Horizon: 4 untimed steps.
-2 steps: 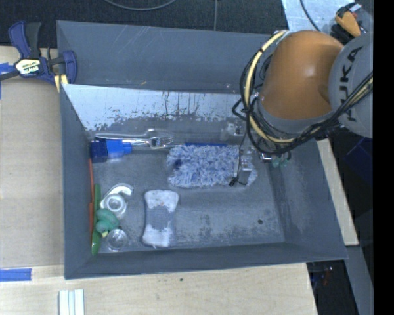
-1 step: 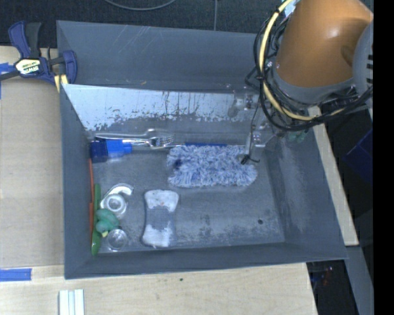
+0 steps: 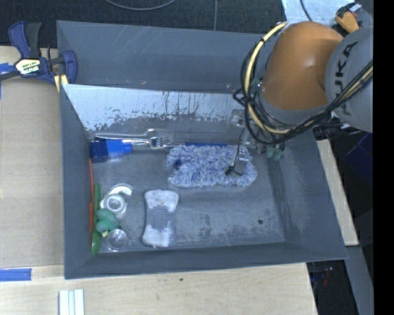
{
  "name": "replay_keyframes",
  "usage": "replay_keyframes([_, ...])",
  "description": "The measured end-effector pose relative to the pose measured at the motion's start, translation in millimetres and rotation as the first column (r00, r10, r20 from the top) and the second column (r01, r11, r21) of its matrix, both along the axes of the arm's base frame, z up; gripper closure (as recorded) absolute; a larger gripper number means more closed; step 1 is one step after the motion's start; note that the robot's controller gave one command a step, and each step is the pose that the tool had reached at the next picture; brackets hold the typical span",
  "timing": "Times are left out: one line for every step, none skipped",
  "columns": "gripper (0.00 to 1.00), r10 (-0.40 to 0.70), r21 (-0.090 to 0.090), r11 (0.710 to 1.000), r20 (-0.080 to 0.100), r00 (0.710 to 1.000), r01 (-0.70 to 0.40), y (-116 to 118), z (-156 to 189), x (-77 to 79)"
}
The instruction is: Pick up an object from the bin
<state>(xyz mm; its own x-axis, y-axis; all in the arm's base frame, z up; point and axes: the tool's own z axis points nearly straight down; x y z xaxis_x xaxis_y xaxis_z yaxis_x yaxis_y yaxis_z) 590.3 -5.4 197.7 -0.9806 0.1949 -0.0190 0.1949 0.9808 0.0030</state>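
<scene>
A blue and white fluffy cloth point(image 3: 207, 166) lies in the middle of the bin, near the back wall. My gripper point(image 3: 236, 168) reaches down from under the orange cover onto the right end of this cloth. A long tool with a blue handle end point(image 3: 108, 149) and a shiny metal shaft lies along the back wall, left of the cloth. A grey and white padded piece point(image 3: 159, 218) lies in front of the cloth, toward the near wall.
At the left wall stand a clear tape dispenser point(image 3: 115, 201), a green lump point(image 3: 104, 225), a small clear cup point(image 3: 116, 239) and a thin orange rod point(image 3: 90, 195). The arm and its cables hang over the bin's back right corner.
</scene>
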Motion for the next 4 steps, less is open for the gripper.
replay_keyframes([0.00,0.263,-0.005,0.965,0.003,0.965,-0.263,39,-42,-28.5])
replay_keyframes([1.00,0.266,-0.008,0.964,0.004,0.964,-0.266,7,-117,4.8])
replay_keyframes([1.00,0.266,-0.008,0.964,0.004,0.964,-0.266,7,-117,4.8])
replay_keyframes([1.00,0.395,-0.012,0.919,0.005,0.919,-0.395,26,-87,-7.6])
